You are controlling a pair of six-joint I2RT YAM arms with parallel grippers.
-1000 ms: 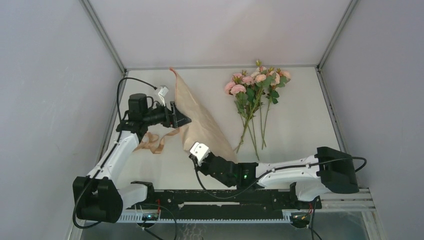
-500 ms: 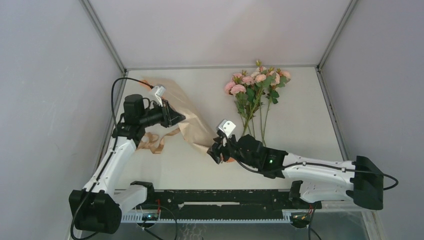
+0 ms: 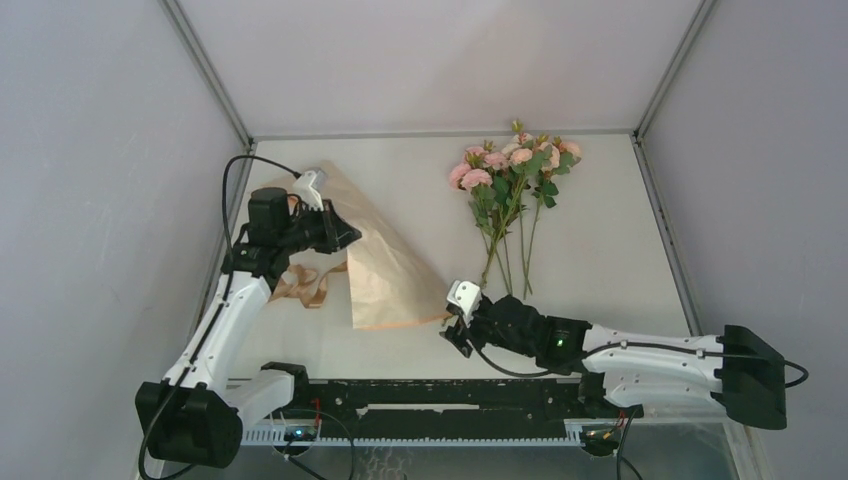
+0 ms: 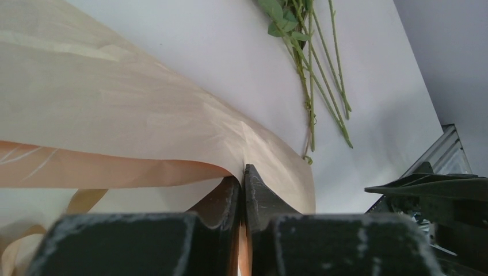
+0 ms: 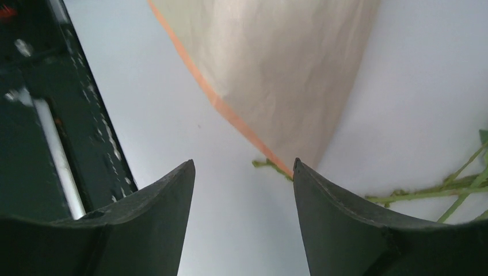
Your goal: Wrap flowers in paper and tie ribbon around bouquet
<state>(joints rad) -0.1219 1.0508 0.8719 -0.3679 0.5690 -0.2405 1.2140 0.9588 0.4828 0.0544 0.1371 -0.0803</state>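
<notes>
My left end effector point(image 4: 243, 172) is pinched shut on an edge of the paper point(image 3: 385, 270), and the sheet slopes from it down to the tabletop point(image 3: 600, 230). My right end effector point(image 5: 241, 167) stands open and empty, just short of the paper's near corner. The flowers point(image 3: 515, 170) lie beyond it. The ribbon point(image 3: 305, 285) sits under my left arm.

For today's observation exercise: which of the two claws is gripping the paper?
The left claw: its jaws pinch the paper, while the right claw stands open, holding nothing.
</notes>
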